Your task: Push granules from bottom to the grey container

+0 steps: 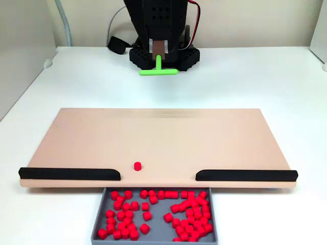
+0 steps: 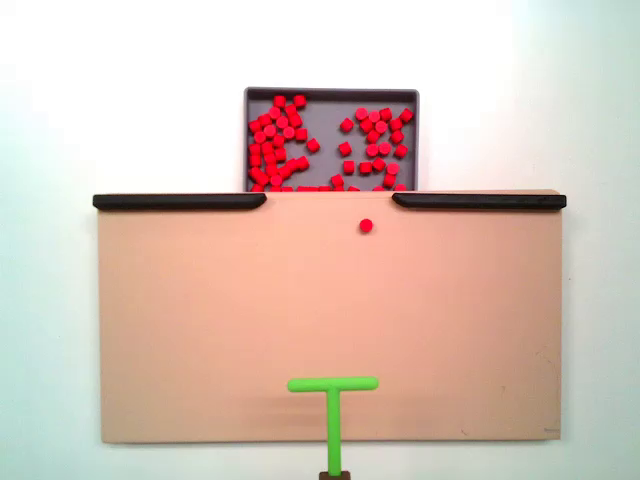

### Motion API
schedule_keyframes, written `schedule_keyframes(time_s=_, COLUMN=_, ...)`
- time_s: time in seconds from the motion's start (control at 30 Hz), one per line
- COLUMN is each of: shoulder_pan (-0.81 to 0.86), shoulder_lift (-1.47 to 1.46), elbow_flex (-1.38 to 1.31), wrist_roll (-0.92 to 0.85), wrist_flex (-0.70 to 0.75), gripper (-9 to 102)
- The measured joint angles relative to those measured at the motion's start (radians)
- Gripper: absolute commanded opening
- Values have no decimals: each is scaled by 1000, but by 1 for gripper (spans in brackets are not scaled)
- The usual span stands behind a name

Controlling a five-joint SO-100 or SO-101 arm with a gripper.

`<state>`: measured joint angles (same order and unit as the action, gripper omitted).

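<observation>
Top-down fixed view. The green T-shaped tool (image 2: 333, 400) hangs over the near edge of the tan board (image 2: 200, 330), its stem running along the 6–12 o'clock line and its crossbar set square to that, along 3–9 o'clock. One stray granule (image 2: 366, 226) stands alone on the board at roughly 1 o'clock from the crossbar, well apart from it and just short of the gap between the two black bars (image 2: 180, 201). Directly beyond that gap, at 12 o'clock, lies the grey container (image 2: 331, 95), already holding the rest of the granules (image 2: 280, 140) in two loose clusters.

Front fixed view. The gripper (image 1: 160, 51) closes on the tool's stem, with the crossbar lowest. Here the lone granule sits at about 7 o'clock from the tool, and the container is at the bottom of the frame.

The granule is a stubby cylinder standing on end, so it shows no long axis across the board and points no particular way. The container's long axis runs 3–9 o'clock, parallel to the crossbar. The task looks almost done. In judgement, the crossbar needs a slight shift toward 3 o'clock in the top-down view, then a straight push toward 12.
</observation>
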<state>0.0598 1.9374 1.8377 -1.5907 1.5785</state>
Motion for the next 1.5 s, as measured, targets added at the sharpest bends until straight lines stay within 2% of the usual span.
schedule_keyframes(time_s=1.5, shoulder_pan=32, shoulder_lift=-40, elbow_flex=0, wrist_roll=-44, wrist_flex=0, gripper=0)
